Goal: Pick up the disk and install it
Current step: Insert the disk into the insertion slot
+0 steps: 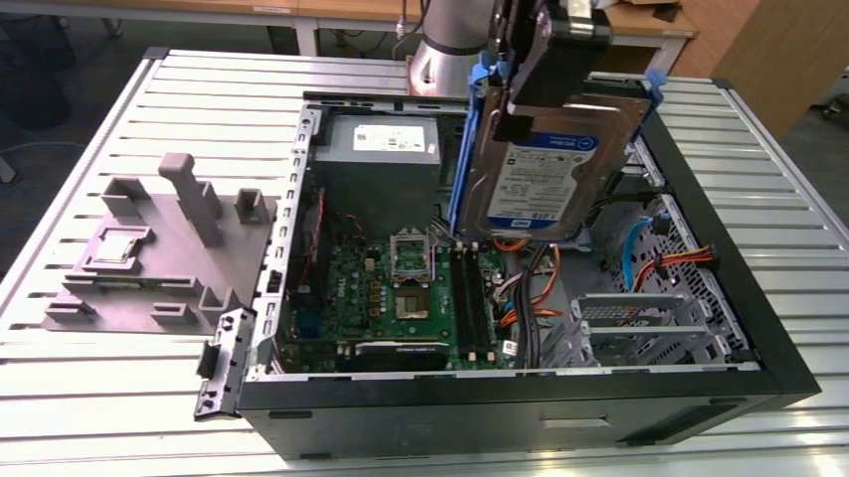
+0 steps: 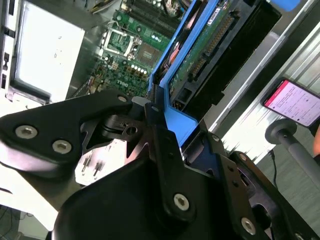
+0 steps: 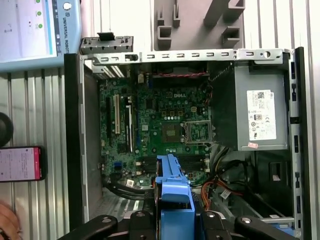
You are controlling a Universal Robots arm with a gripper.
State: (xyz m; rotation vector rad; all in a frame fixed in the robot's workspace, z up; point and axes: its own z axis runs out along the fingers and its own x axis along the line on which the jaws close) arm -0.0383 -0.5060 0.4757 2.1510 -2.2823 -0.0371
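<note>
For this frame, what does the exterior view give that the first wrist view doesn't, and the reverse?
Exterior view: the white-and-blue labelled face of the flat silver-grey disk, held by the black gripper above the open black computer case. First wrist view: a red-screened phone and a white-screened tablet outside the case. Both: the disk's bright blue plastic bracket, the green motherboard, the grey metal box with a white sticker.
</note>
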